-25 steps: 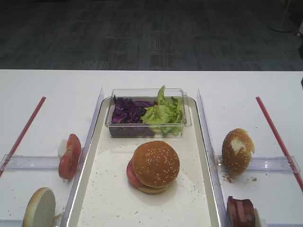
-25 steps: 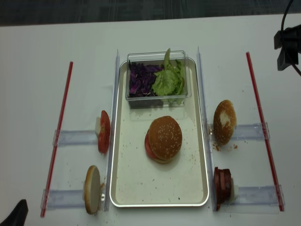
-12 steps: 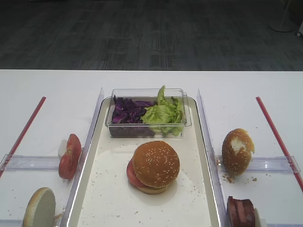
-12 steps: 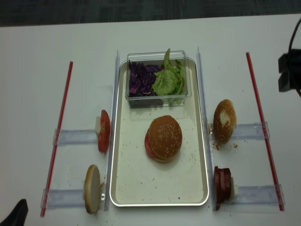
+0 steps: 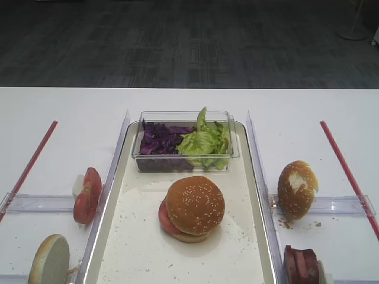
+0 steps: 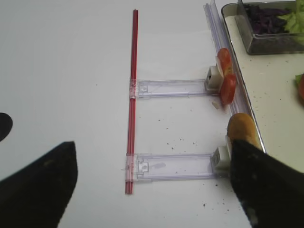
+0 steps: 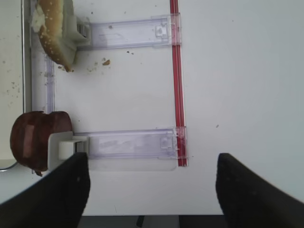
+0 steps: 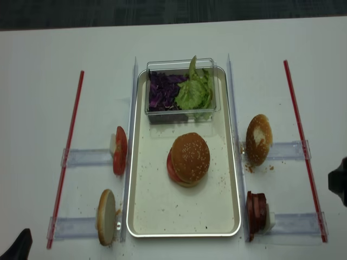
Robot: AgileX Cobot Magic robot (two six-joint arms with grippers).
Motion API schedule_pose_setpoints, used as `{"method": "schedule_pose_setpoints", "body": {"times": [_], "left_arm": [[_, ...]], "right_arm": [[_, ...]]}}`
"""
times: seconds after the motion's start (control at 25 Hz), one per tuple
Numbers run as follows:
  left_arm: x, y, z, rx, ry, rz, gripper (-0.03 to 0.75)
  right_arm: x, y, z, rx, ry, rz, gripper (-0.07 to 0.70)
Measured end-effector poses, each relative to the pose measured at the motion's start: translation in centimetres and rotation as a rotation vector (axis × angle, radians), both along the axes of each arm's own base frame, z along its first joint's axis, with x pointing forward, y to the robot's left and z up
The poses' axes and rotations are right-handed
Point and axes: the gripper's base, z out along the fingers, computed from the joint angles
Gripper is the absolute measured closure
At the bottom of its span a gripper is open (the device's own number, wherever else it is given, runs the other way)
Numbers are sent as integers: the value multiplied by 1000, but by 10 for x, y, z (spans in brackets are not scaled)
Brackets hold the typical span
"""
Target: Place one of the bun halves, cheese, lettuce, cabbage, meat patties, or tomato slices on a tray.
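A sesame-topped bun half (image 5: 195,204) (image 8: 190,157) rests on a tomato slice (image 5: 162,216) in the middle of the tray (image 5: 177,260) (image 8: 162,211). Lettuce (image 5: 204,142) and cabbage (image 5: 159,138) fill a clear tub at the tray's far end. Meat patties (image 7: 33,140) (image 8: 256,211) stand in a holder right of the tray, tomato slices (image 6: 225,76) (image 8: 120,150) left of it. The cheese is out of view. My right gripper (image 7: 152,164) hangs open over bare table beside the patties. My left gripper (image 6: 153,145) is open outside the left holders, holding nothing.
A bun with a torn white patch (image 5: 296,189) (image 7: 54,28) stands right of the tray. A pale flat bun half (image 5: 50,260) (image 6: 242,130) stands at the near left. Red strips (image 8: 68,146) (image 8: 301,135) and clear plastic rails (image 7: 128,142) (image 6: 171,166) lie on both sides.
In the realsense view the right arm has moved from the far right of the table toward the near edge. The food has not moved.
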Motion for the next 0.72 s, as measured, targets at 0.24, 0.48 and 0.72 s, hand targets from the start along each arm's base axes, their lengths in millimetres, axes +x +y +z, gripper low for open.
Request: {"method": "schedule_pose_setpoints", "body": {"times": [0.24,0.48,0.72], "left_arm": [[0,0,0,4,0,3,118],[0,0,0,4,0,3,118],[0,0,0,0,0,0,118]], "right_arm": [[-41,2,2,-47,-140,6,62],[-78,4,1,-108,-339,-1,93],[-109,7,3,-136,-550,-7,95]]}}
